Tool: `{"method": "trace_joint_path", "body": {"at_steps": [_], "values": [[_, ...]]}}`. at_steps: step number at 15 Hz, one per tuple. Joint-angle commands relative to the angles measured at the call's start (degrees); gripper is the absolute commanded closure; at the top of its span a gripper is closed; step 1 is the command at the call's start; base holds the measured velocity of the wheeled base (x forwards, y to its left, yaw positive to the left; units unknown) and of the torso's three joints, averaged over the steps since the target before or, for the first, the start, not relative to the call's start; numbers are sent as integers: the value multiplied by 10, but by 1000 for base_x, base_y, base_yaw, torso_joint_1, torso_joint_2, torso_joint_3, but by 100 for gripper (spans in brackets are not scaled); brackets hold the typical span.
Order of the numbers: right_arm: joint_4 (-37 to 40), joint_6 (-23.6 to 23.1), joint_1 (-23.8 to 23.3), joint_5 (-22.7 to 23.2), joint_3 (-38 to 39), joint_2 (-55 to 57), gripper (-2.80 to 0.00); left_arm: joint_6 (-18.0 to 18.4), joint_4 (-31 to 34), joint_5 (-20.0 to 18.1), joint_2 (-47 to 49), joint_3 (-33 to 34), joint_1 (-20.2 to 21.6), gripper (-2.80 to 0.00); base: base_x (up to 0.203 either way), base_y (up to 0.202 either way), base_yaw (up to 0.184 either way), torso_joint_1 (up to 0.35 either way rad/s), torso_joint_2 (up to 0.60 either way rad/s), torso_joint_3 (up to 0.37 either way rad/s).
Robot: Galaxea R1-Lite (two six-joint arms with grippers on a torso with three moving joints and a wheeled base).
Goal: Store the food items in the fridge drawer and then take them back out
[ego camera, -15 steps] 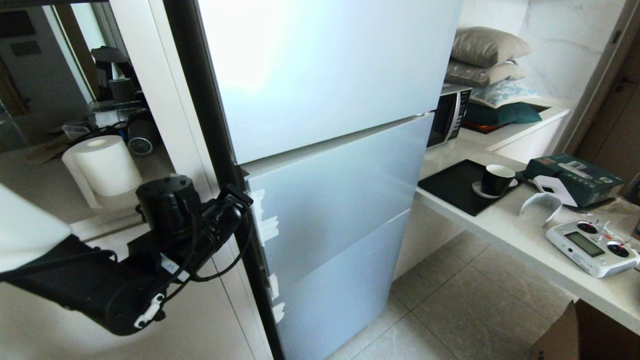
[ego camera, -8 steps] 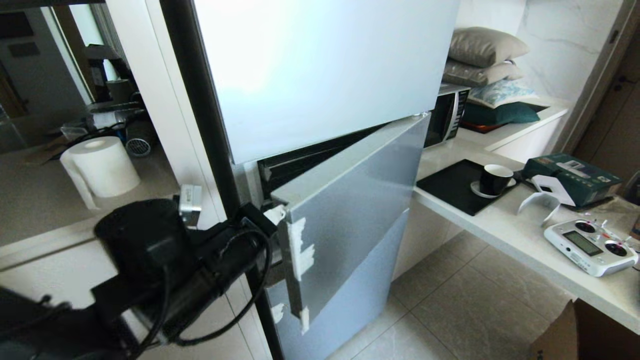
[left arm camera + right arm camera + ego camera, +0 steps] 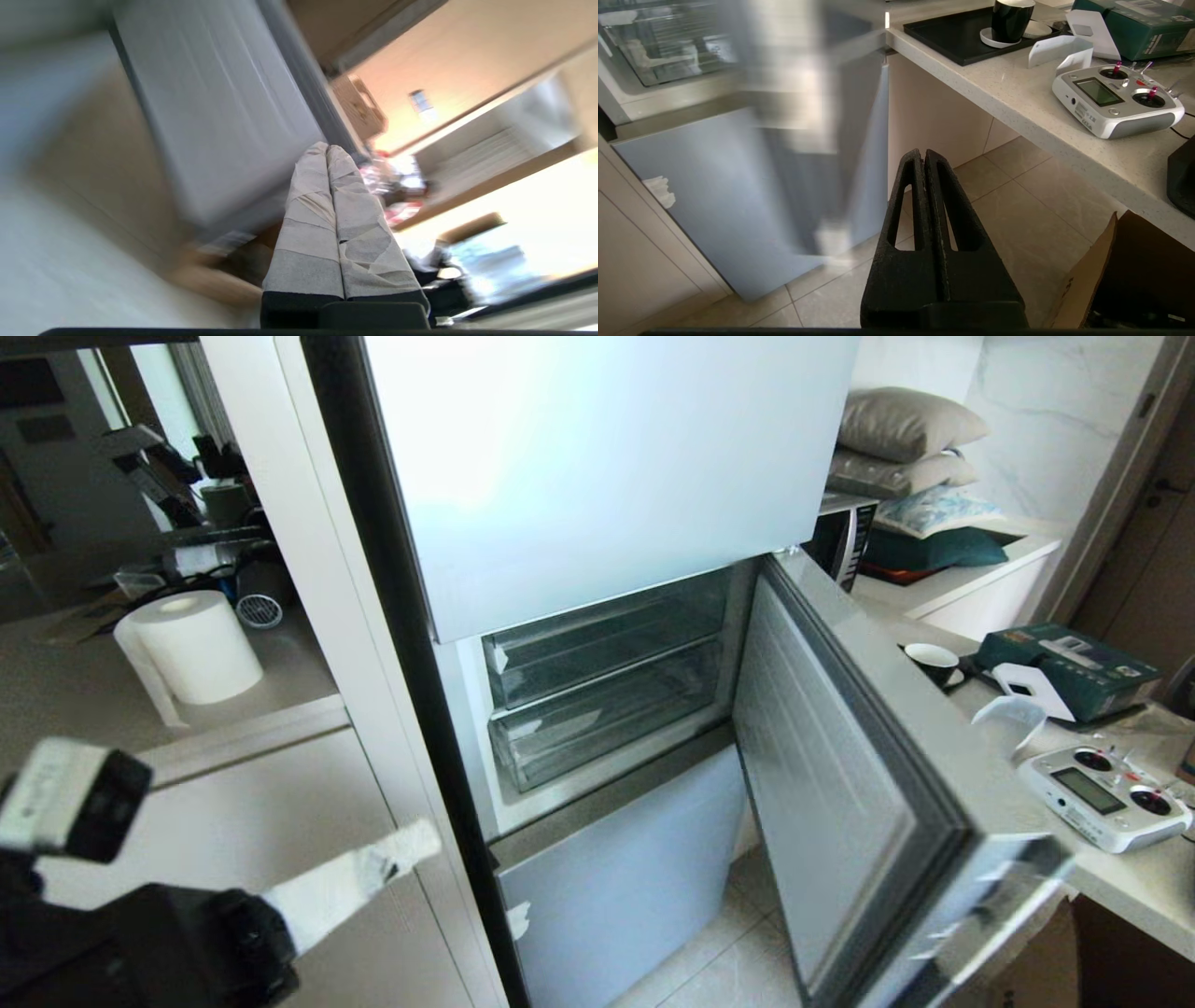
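— Door [image 3: 840, 784] of the middle compartment is standing wide, swung toward the counter [image 3: 1102, 859]; why?

— I am clearing the way to the fridge drawer [image 3: 607, 723], the lower of two clear ones, sitting pushed in and looking bare; no food items are showing anywhere.

— Grippers?

— My left gripper [image 3: 327, 151] is hanging beside the fridge, taped fingers pressed together, holding nothing; my right gripper [image 3: 923, 154] is idling above the floor tiles [image 3: 1031, 210], closed and empty too.

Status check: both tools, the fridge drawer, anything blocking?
Left tool shut, empty, clear of the fridge. Right tool shut, parked low. Middle door open; fridge drawer closed. Nothing blocking.
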Motion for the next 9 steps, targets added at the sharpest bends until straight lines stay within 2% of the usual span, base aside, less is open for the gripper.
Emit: {"method": "trace_joint_path", "body": {"at_steps": [1, 2, 3, 4, 5, 6, 9], "values": [[0, -1, 0, 0, 0, 0, 0, 147, 231, 8, -134, -112, 41, 0, 0, 0, 0, 0, 0, 0], [0, 0, 0, 0, 0, 0, 0, 224, 327, 12, -162, -153, 87, 0, 0, 0, 0, 0, 0, 0], [0, -1, 0, 0, 0, 0, 0, 299, 393, 14, -196, -180, 137, 0, 0, 0, 0, 0, 0, 0], [0, 0, 0, 0, 0, 0, 0, 357, 441, 17, -238, -185, 169, 0, 0, 0, 0, 0, 0, 0], [0, -1, 0, 0, 0, 0, 0, 400, 472, 20, -276, -174, 195, 0, 0, 0, 0, 0, 0, 0], [0, 0, 0, 0, 0, 0, 0, 431, 496, 30, -310, -157, 232, 0, 0, 0, 0, 0, 0, 0], [0, 0, 0, 1, 0, 0, 0, 456, 518, 55, -373, -103, 336, 0, 0, 0, 0, 0, 0, 0]]}}
